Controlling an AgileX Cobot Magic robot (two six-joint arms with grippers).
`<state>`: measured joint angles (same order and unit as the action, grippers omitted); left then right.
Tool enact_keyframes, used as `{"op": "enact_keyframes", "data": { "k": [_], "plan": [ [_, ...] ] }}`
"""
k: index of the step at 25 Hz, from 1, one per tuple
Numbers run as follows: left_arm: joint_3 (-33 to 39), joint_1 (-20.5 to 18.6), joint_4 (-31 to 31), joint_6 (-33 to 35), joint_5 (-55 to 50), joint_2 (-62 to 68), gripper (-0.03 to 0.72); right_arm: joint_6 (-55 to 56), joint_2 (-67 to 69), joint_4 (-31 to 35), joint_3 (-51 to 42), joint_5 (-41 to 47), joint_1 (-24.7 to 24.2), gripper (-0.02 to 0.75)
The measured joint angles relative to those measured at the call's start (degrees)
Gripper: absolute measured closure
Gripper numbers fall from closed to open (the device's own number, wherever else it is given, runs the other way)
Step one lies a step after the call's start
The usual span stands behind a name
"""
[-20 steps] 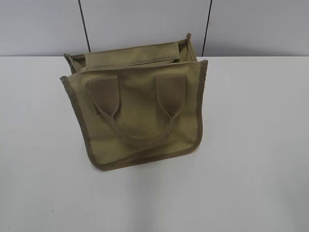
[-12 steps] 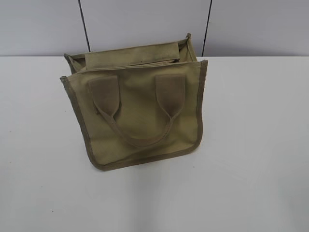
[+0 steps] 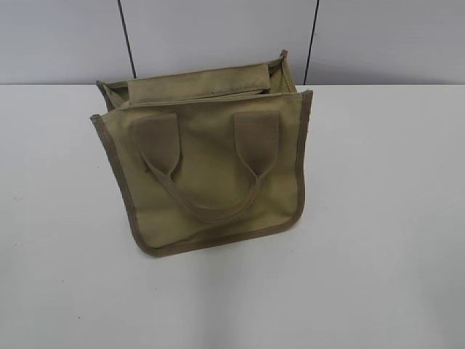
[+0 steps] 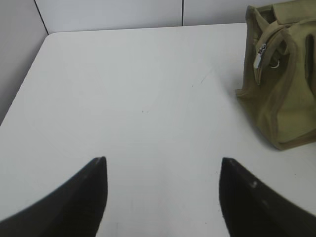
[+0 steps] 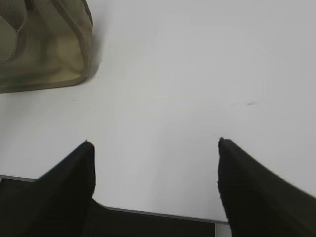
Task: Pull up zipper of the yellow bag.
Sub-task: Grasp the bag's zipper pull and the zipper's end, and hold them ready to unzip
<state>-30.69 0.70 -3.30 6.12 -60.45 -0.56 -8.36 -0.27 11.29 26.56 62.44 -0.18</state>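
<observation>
The yellow bag (image 3: 218,182) is a khaki canvas tote with darker trim, two patches and a looped handle, leaning on the white table near the back middle. Its top is open. In the left wrist view the bag (image 4: 286,98) is at the upper right, and the silver zipper pull (image 4: 259,56) hangs at its near end. The left gripper (image 4: 163,165) is open and empty, well short and left of the bag. In the right wrist view the bag's corner (image 5: 49,54) shows at the upper left. The right gripper (image 5: 153,145) is open and empty over the table's front edge. Neither gripper shows in the exterior view.
The white table (image 3: 378,218) stretches around the bag on all sides. A grey panelled wall (image 3: 218,36) stands right behind the bag. The table's left edge meets a side wall (image 4: 19,59) in the left wrist view. The front edge (image 5: 163,213) shows in the right wrist view.
</observation>
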Motion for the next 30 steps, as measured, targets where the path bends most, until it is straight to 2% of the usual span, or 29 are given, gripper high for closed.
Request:
{"op": "enact_keyframes", "data": {
  "k": [24, 27, 30],
  "plan": [
    [-0.28, 0.0, -0.1, 0.0, 0.96, 2.17, 0.159, 0.0, 0.0, 0.05, 0.0, -0.05, 0.0, 0.174],
    [-1.12, 0.0, -0.37, 0.0, 5.07, 4.67, 0.159, 0.0, 0.0, 0.05, 0.0, -0.05, 0.0, 0.174],
    [-1.18, 0.0, -1.55, 0.0, 15.55, 7.71, 0.16, 0.0, 0.0, 0.05, 0.0, -0.05, 0.0, 0.174]
  ]
}}
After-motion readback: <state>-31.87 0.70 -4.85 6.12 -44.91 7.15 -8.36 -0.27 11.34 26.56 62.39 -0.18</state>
